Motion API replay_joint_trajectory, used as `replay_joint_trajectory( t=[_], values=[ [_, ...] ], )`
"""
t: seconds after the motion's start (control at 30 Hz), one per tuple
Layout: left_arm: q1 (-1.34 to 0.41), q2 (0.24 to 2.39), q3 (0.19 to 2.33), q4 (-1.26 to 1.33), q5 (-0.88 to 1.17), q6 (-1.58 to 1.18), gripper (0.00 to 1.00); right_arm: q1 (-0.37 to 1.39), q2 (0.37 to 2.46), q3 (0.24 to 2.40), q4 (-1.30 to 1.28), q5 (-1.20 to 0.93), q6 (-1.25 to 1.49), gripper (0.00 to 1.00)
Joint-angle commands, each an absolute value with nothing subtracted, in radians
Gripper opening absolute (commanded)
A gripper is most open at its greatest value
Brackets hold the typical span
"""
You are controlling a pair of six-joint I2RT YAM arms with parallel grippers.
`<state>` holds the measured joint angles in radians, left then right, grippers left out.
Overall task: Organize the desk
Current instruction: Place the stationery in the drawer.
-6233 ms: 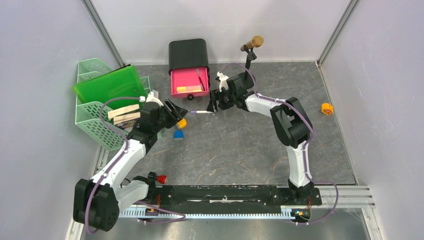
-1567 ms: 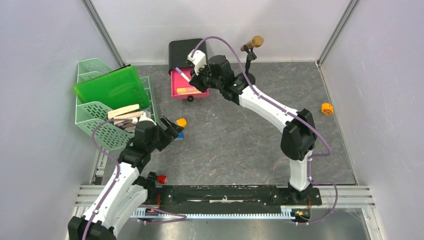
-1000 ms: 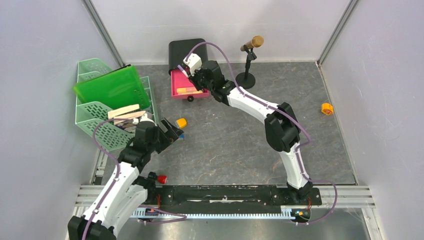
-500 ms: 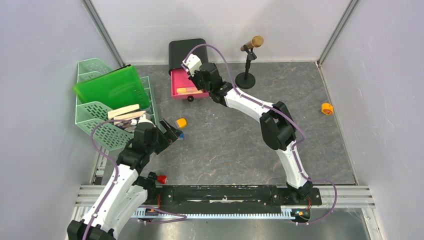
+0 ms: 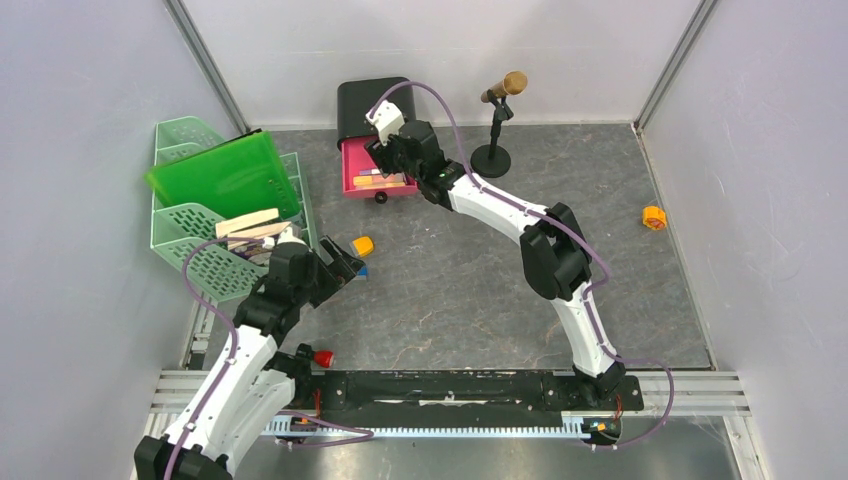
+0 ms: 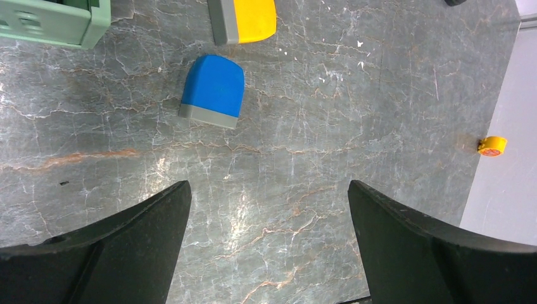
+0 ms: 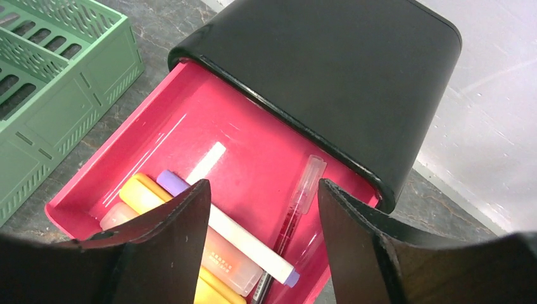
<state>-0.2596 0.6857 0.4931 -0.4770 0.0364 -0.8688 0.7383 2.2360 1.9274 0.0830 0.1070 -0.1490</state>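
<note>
left gripper [image 6: 269, 215] and right gripper [image 7: 263, 209] are seen open; the blue-grey plastic block [image 6: 212, 88], judged light and stiff, is best pinched across its sides.

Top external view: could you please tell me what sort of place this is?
Probably a robot test cell staged as an office workspace: plain panels enclose the marbled desk, two arms stand at its near edge, with a mint-green tray and pink drawer on it.

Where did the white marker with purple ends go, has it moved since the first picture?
Yes. The marker was over the bare desk in front of the black box; it went farther back and now lies in the pink drawer.
</note>
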Motion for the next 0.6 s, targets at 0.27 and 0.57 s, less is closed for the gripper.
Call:
replay_joint_trajectory(
  t=[0.27,0.57],
  values=[
    [-0.262,0.681,0.546,-0.465,0.030,-0.814,1.00,0.738,2.077,1.879,0.121,0.102,-0.082,0.81],
    [-0.261,0.674,0.576,-0.477,0.034,-0.722,1.00,0.722,1.742,1.412,0.150,0.004,0.028,0.91]
  ],
)
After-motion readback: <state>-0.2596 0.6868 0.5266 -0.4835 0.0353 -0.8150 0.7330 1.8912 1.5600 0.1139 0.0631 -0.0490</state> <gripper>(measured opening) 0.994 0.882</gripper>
